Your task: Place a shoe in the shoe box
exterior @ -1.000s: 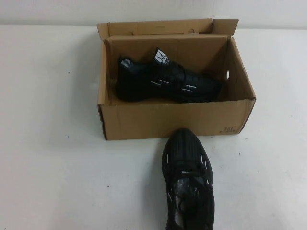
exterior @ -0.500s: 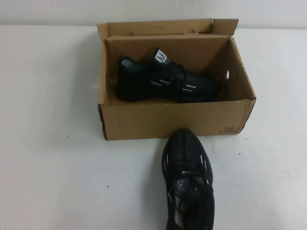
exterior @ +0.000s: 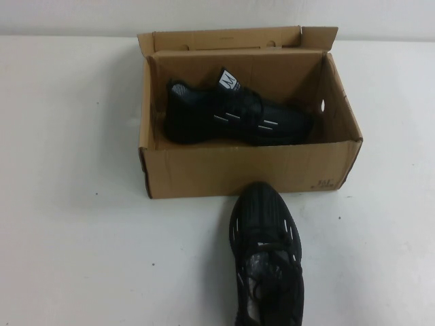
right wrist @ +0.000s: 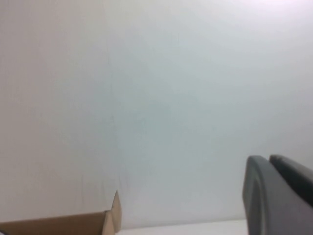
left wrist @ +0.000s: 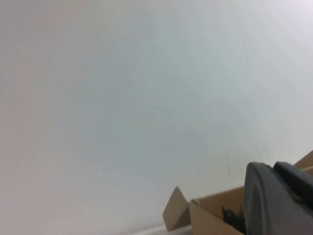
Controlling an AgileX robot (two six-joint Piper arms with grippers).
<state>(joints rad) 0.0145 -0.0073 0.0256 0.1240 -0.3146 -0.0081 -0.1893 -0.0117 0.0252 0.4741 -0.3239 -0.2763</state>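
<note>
Nothing on the desk has moved since the earlier frame: neither arm enters the high view. Toward the desk's far edge, the shoe box [exterior: 248, 166] stands open with the shoe [exterior: 234, 117] lying on its side inside, so the placing looks done. The twin sneaker [exterior: 266, 255] rests near the desk's near edge, toe almost touching the box front. The left gripper [left wrist: 279, 200] is raised well back from the box; the right gripper [right wrist: 279, 196] hangs farther off. Both are closed and empty. Best now: hold both arms clear, leaving the box undisturbed.

a twin black sneaker [exterior: 266, 261] lies on the white table [exterior: 75, 224], toe toward the camera-far side.
</note>
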